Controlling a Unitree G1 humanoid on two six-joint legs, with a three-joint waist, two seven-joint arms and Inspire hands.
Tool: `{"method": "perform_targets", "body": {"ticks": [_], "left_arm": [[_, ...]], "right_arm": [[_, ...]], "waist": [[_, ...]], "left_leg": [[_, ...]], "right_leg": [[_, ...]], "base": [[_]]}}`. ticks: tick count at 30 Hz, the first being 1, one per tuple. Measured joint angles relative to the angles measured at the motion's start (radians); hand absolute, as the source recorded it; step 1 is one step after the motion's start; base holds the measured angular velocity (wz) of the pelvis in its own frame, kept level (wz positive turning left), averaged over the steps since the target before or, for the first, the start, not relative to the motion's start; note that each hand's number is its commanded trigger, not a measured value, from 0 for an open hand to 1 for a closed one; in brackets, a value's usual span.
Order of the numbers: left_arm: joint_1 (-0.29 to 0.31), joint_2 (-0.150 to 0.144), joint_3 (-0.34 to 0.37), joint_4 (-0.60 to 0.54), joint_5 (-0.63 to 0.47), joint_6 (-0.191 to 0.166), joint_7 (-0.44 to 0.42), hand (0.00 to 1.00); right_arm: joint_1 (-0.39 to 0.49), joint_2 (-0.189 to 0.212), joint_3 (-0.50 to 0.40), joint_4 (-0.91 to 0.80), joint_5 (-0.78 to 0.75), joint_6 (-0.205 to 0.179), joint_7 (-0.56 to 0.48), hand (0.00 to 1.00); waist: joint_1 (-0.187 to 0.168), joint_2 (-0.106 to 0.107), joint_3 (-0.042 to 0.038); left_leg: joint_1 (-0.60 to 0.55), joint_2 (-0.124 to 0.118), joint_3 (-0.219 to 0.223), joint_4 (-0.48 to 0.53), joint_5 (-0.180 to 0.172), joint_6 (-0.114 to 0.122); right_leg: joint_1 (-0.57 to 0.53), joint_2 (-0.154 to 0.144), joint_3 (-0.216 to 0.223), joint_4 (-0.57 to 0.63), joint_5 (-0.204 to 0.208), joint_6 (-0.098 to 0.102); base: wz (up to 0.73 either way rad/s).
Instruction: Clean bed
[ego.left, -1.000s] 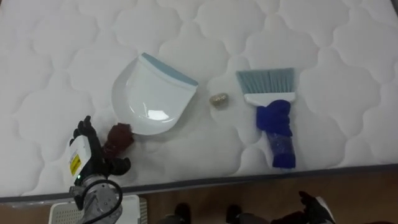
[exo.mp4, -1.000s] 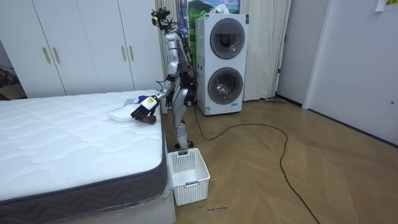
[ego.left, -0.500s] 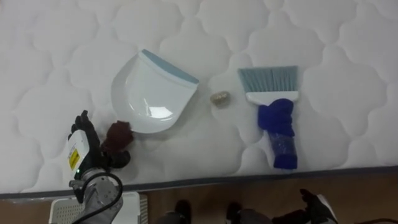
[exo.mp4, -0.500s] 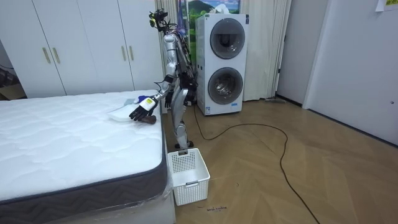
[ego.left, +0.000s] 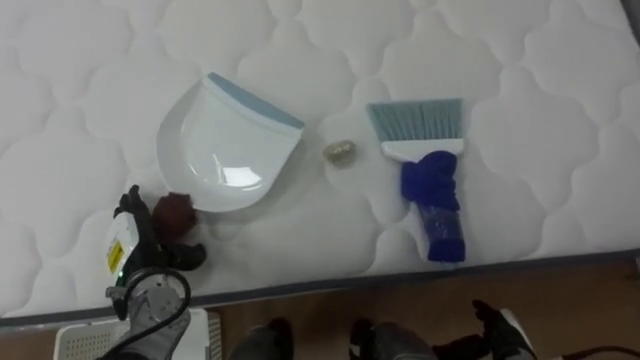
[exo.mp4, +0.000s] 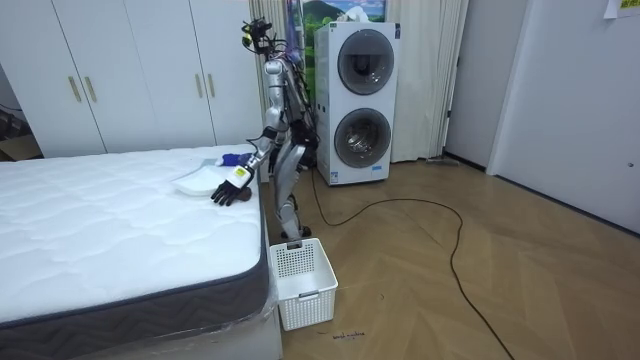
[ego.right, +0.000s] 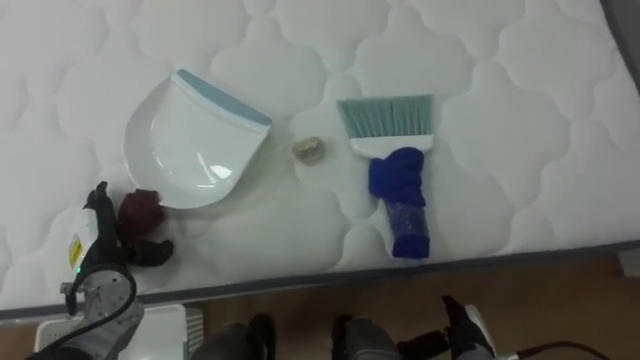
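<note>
- Left hand (ego.left: 138, 247) sits at the near edge of the mattress (ego.left: 520, 90), its fingers (ego.left: 129, 203) straight and spread, the thumb stuck out sideways; it grips nothing
- a dark red lump (ego.left: 172, 212) lies in the gap between those fingers and the thumb, touching the rounded back edge of the dustpan (ego.left: 225, 145); I cannot tell whether it is the pan's handle
- the dustpan is white with a pale blue lip, lying flat, lip turned away from the robot
- a small beige scrap (ego.left: 339, 152) rests on the quilting between the pan's lip and the hand brush (ego.left: 432, 190)
- the brush lies flat, blue-grey bristles pointing away from the robot, blue handle reaching nearly to the mattress edge
- in the room view the robot stands at the bed's side; a white basket (exo.mp4: 300, 280) sits on the wooden floor by the bed's corner
</note>
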Motion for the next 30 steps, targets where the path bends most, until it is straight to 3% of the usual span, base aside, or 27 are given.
{"method": "perform_targets", "body": {"ticks": [4, 8, 9, 10, 11, 12, 16, 20, 27, 30], "left_arm": [[-0.034, 0.026, 0.001, 0.003, -0.064, 0.000, -0.018, 0.00], [-0.068, 0.038, -0.003, 0.022, -0.117, -0.002, -0.019, 0.02], [-0.072, 0.040, -0.003, 0.024, -0.119, -0.001, -0.020, 0.25], [-0.074, 0.046, -0.006, 0.026, -0.125, 0.000, -0.022, 0.63], [-0.077, 0.051, -0.007, 0.026, -0.135, -0.001, -0.023, 0.93], [-0.079, 0.052, -0.007, 0.026, -0.136, -0.001, -0.024, 1.00], [-0.094, 0.070, -0.004, 0.031, -0.135, 0.010, -0.040, 1.00], [-0.108, 0.118, -0.003, 0.035, -0.135, 0.015, -0.040, 1.00], [-0.127, 0.144, -0.010, 0.060, -0.134, 0.038, -0.033, 1.00], [-0.145, 0.148, -0.039, 0.063, -0.134, 0.069, -0.033, 1.00]], "right_arm": [[0.006, -0.006, 0.002, -0.025, 0.005, 0.000, 0.000, 0.00], [0.019, -0.009, 0.007, -0.051, 0.014, 0.002, 0.000, 0.00], [0.019, -0.009, 0.011, -0.052, 0.019, 0.002, -0.001, 0.00], [0.019, -0.012, 0.026, -0.055, 0.033, 0.002, -0.001, 0.00], [0.018, -0.015, 0.036, -0.062, 0.043, 0.002, -0.001, 0.00], [0.018, -0.016, 0.037, -0.062, 0.044, 0.001, -0.001, 0.00], [0.020, -0.020, 0.042, -0.062, 0.035, 0.008, -0.001, 0.00], [0.024, -0.025, 0.043, -0.079, 0.035, 0.009, 0.000, 0.00], [0.044, -0.027, 0.045, -0.100, 0.027, 0.032, 0.000, 0.00], [0.050, -0.027, 0.045, -0.095, 0.023, 0.055, -0.002, 0.00]], "waist": [[-0.001, -0.010, 0.0042], [-0.003, -0.010, 0.0048], [-0.002, -0.010, 0.0050], [0.000, -0.009, 0.0050], [0.001, -0.009, 0.0049], [0.001, -0.008, 0.0051], [0.003, 0.005, 0.0066], [-0.005, 0.021, 0.0067], [-0.022, 0.025, 0.0076], [-0.023, 0.028, 0.0086]], "left_leg": [[-0.046, -0.002, 0.019, 0.052, -0.015, 0.005], [-0.089, 0.008, 0.020, 0.093, -0.021, 0.005], [-0.093, 0.010, 0.020, 0.098, -0.022, 0.004], [-0.100, 0.018, 0.020, 0.109, -0.025, 0.002], [-0.110, 0.022, 0.020, 0.116, -0.026, 0.001], [-0.114, 0.023, 0.020, 0.118, -0.026, 0.000], [-0.148, 0.033, 0.018, 0.154, -0.032, -0.007], [-0.185, 0.031, 0.007, 0.186, -0.035, -0.012], [-0.194, 0.033, 0.008, 0.190, -0.030, -0.019], [-0.193, 0.031, 0.009, 0.191, -0.031, -0.018]], "right_leg": [[-0.063, -0.015, 0.016, 0.073, -0.022, -0.001], [-0.106, -0.010, 0.019, 0.108, -0.024, -0.005], [-0.109, -0.008, 0.020, 0.112, -0.024, -0.006], [-0.115, 0.001, 0.027, 0.116, -0.024, -0.007], [-0.125, 0.004, 0.027, 0.120, -0.024, -0.007], [-0.129, 0.004, 0.026, 0.122, -0.024, -0.008], [-0.162, 0.013, 0.030, 0.153, -0.026, -0.012], [-0.196, 0.015, 0.024, 0.185, -0.032, -0.018], [-0.207, 0.008, 0.016, 0.198, -0.035, -0.025], [-0.207, 0.002, 0.015, 0.205, -0.033, -0.035]], "base": [[-0.06], [-0.06], [-0.09], [-0.12], [-0.12], [-0.05], [-0.03], [0.02], [0.01], [0.04]]}}
